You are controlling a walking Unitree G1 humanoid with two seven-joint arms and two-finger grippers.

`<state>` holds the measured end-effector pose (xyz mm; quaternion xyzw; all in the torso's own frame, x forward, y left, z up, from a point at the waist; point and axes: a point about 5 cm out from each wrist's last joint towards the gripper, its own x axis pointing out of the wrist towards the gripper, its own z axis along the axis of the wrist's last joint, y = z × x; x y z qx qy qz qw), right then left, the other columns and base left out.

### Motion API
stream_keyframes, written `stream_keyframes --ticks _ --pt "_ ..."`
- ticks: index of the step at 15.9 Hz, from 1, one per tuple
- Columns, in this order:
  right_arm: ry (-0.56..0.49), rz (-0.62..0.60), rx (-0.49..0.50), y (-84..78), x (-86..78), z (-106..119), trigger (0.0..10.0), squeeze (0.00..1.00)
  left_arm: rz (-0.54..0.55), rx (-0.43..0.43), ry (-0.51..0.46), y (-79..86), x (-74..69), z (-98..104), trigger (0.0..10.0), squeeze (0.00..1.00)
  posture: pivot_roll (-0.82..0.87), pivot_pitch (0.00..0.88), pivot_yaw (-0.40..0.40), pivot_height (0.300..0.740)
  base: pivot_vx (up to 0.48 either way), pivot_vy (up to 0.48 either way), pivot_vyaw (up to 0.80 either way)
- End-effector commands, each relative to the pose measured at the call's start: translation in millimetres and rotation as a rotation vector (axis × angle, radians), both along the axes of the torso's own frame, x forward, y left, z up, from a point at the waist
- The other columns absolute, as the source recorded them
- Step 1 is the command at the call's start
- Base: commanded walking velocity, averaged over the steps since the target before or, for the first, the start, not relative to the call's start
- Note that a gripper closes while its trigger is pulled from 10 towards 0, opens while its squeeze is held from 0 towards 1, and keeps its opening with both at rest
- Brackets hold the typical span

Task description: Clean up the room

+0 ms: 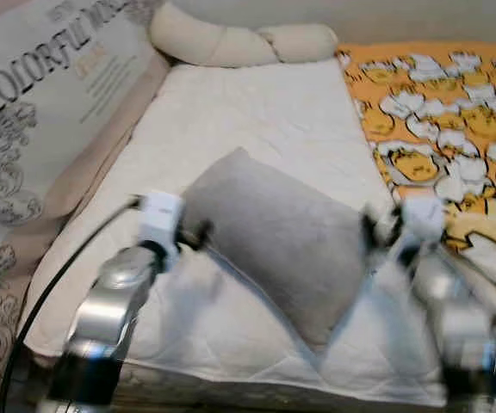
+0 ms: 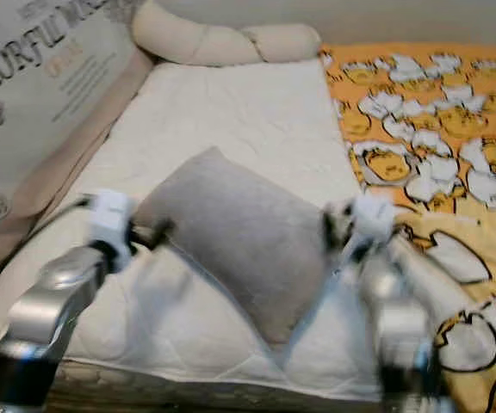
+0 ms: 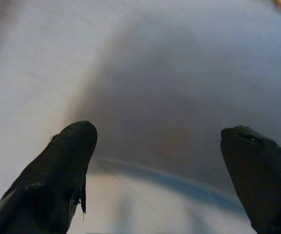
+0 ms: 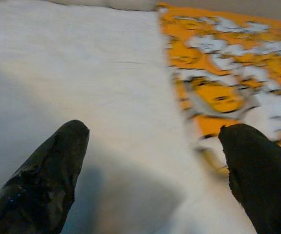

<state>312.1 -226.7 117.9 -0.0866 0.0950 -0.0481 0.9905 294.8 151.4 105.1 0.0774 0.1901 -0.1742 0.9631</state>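
So the grey pillow (image 1: pixel 274 241) is sitting tilted like a diamond in the lower middle of the head-camera frame, on top of the white quilted mattress pad (image 1: pixel 257 112), with one corner pointing down toward the near edge. Both arms are up on either side of it: the left gripper (image 1: pixel 198 234) is right at the pillow's left edge and the right gripper (image 1: pixel 370 231) is at its right corner, so it looks like a two-handed squeeze-and-lift setup, which makes sense for something this soft and floppy.

From the wrist cameras, both grippers have their fingers spread wide. The left gripper's view looks straight at the grey fabric between its two black fingers (image 3: pixel 57 170), so it's aimed at the pillow but not clamped on anything. The right one's view looks out past its fingers (image 4: pixel 43 175) over the white pad toward the orange cartoon-print blanket (image 1: pixel 455 112), so nothing's pinched there either. Whether the fingers are actually touching the pillow is hard to say, it's all a bit blurry.

Other stuff: a cream knotted bolster (image 1: pixel 239 39) runs along the upper edge of the pad, and a big printed cushion (image 1: pixel 41 112) with curly lettering leans in the upper left.

My guess is the pillow belongs up by the bolster, so tidying starts here
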Motion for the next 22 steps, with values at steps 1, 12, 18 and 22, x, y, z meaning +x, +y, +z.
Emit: stream_keyframes --ticks 1,12,18,22 --pt "0.011 0.014 0.001 -2.4 8.5 -4 10.0 0.00 -0.014 0.027 0.062 3.4 -0.4 -7 10.0 0.00 -0.03 0.000 0.101 0.740 0.000 0.000 0.00" --pt "0.244 0.280 -0.078 18.2 45.4 -33 10.0 0.00 -0.150 -0.097 0.419 -64.9 8.7 -60 10.0 0.00 -0.04 0.000 0.090 0.740 0.000 0.000 0.00" --pt "0.286 0.392 -0.008 25.8 40.4 -40 10.0 0.00 -0.058 -0.159 0.387 -72.6 23.1 -60 10.0 0.00 -0.04 0.000 0.094 0.740 0.000 0.000 0.00" --pt "0.269 0.499 0.105 45.4 37.7 -34 10.0 0.00 0.023 -0.204 0.192 -47.3 53.4 -20 10.0 0.00 -0.03 0.000 0.090 0.740 0.000 0.000 0.00"
